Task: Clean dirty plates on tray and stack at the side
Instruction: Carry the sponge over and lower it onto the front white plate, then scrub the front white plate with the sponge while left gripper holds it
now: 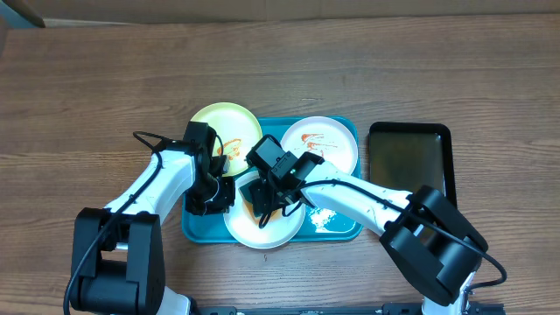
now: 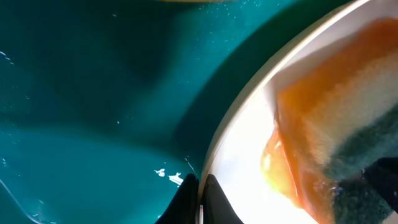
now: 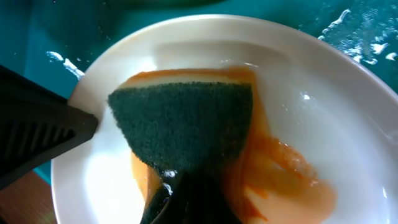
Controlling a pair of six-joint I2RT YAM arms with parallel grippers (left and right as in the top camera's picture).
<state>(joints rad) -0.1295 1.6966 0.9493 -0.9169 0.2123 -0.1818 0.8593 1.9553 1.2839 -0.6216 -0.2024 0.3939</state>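
Toward the tabletop's front edge, on tray [image 1: 197, 233]: right hand [image 3: 186, 180] clamps sponge [image 3: 186, 124] against sauce-smeared front plate [image 1: 280, 232]; left hand [image 2: 200, 196] pinches its rim. Wiping step. Next: clear the smear, then stack plate beside tray.

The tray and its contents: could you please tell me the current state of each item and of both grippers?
Front white plate: smeared orange, under the sponge.
Sponge: orange-stained, pressed on the front white plate.
Back white plate: red streaks, not yet wiped.
Yellow-green plate: orange smears, not yet wiped.
Teal tray: flecked with white foam.
Left gripper: shut on the front white plate's rim.
Right gripper: shut on the sponge.
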